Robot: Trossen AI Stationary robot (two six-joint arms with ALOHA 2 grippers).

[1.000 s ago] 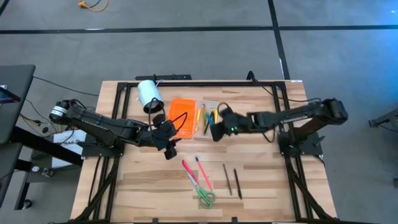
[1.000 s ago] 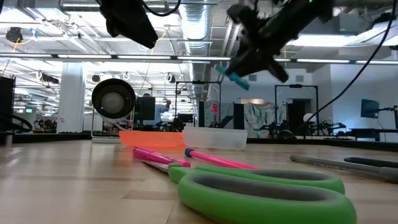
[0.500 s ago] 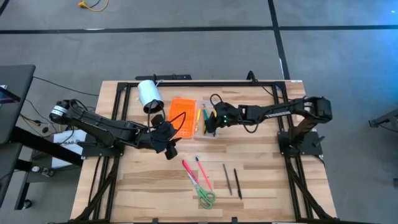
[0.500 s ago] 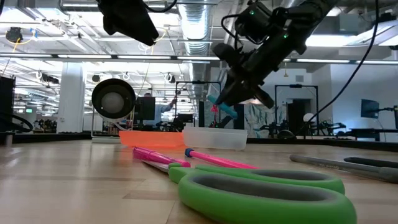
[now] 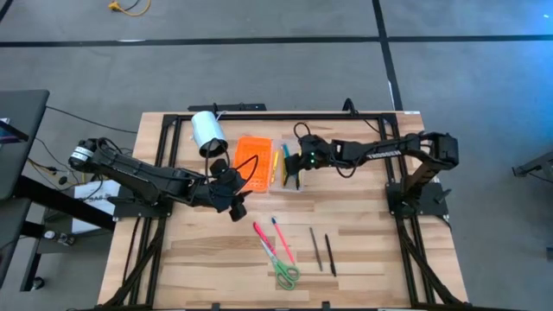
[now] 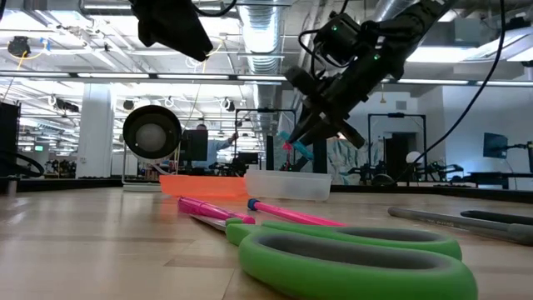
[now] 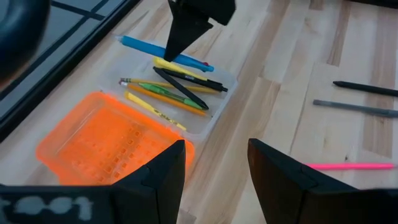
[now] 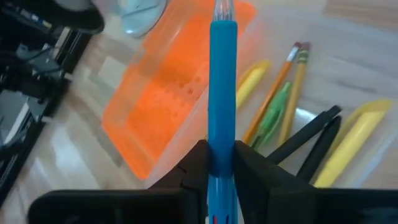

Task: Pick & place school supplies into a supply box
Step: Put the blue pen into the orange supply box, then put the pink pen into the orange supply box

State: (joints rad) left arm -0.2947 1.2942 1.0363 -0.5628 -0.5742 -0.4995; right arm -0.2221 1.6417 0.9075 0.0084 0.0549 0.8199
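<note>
Blue pen [image 8: 222, 93]: pinched between the right gripper's fingers, over the clear tray, tip toward its far rim.
Right gripper [image 5: 296, 172]: closed on the blue pen, above the tray.
Clear tray [image 7: 225, 81]: holds yellow, green and black pens and pencils; touches the orange lid [image 5: 252, 161] on its left.
Left gripper [image 5: 235, 207]: fingers part open, holding nothing, raised in front of the lid.
Loose supplies: 2 pink pens [image 5: 282, 238], green scissors [image 5: 286, 275], 2 dark pens [image 5: 323, 249] at the table's front.
White cylinder [image 5: 207, 131]: left of the lid.
</note>
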